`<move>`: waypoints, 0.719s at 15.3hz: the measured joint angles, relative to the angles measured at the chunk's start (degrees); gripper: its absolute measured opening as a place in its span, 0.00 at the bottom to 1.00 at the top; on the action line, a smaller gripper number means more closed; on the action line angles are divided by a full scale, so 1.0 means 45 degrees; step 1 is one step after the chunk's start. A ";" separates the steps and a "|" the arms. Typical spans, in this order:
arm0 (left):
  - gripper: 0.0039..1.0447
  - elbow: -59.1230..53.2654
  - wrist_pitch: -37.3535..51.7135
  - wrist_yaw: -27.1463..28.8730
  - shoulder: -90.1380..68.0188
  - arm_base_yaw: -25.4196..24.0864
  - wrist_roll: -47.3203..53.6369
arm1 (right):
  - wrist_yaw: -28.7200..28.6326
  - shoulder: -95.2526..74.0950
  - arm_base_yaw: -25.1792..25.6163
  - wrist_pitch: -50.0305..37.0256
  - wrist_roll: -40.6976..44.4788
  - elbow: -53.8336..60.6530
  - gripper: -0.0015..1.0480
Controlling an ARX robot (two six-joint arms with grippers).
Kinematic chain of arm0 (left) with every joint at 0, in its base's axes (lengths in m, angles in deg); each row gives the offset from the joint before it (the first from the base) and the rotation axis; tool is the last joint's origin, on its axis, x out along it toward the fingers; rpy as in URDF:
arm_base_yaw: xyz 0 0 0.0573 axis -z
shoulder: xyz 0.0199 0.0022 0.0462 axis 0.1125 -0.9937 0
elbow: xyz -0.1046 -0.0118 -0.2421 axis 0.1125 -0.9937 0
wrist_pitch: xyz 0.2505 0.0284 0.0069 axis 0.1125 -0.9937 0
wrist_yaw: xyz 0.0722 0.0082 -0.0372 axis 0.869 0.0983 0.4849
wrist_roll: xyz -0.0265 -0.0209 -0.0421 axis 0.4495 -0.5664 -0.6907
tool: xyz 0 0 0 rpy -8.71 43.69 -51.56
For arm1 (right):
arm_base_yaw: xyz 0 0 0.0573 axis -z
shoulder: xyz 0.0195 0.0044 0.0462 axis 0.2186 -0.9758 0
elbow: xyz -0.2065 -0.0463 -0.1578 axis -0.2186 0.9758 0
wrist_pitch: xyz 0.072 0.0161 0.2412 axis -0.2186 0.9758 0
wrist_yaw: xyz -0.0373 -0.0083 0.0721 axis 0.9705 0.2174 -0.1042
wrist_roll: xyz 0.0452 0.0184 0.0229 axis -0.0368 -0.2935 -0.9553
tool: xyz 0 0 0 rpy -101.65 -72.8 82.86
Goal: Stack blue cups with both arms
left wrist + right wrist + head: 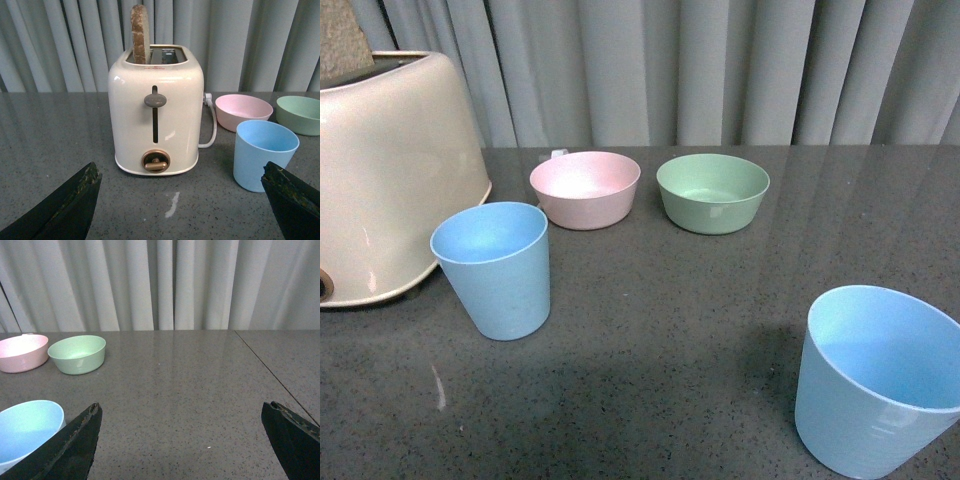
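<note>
At the bench, Obs. 1: surface and room?

Obs. 2: Countertop (660,340), dark grey, finely speckled, semi-gloss. One thin seam (270,372) shows in the right wrist view. Backdrop is a grey pleated curtain (720,70) across the full width.

Obs. 1: Cups?

Obs. 2: Two blue cups, matte, tapered, no handles, both upright and empty, well apart. First cup (495,270) sits at 8 o'clock of the front view's centre, with a glossy cream toaster (390,170) just beside it at its 9 o'clock. Second cup (875,385) sits at 4 o'clock, cut by the frame edge.

Obs. 1: Other items?

Obs. 2: Pink bowl (585,190) and green bowl (712,193), round, shallow, matte, near each other at 12 o'clock. Bread slice (138,32), rough and brown, stands in a toaster slot.

Obs. 1: Grippers?

Obs. 2: Left gripper (180,172) and right gripper (181,412) both have black angular fingers spread wide, holding nothing.
</note>
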 joint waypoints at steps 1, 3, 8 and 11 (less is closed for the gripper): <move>0.94 0.0000 0.0000 0.0000 0.0000 0.0000 0.0000 | -0.0005 0.0000 0.0000 0.0000 0.0000 0.0000 0.94; 0.94 0.0000 0.0000 0.0000 0.0000 0.0000 0.0000 | 0.0000 0.0000 0.0000 0.0000 0.0000 0.0000 0.94; 0.94 0.0000 0.0005 0.0000 0.0000 0.0000 0.0000 | 0.0000 0.0000 0.0000 0.0000 -0.0005 0.0000 0.94; 0.94 0.0000 0.0000 0.0000 0.0000 0.0000 0.0000 | 0.0000 0.0000 0.0000 0.0000 0.0000 0.0000 0.94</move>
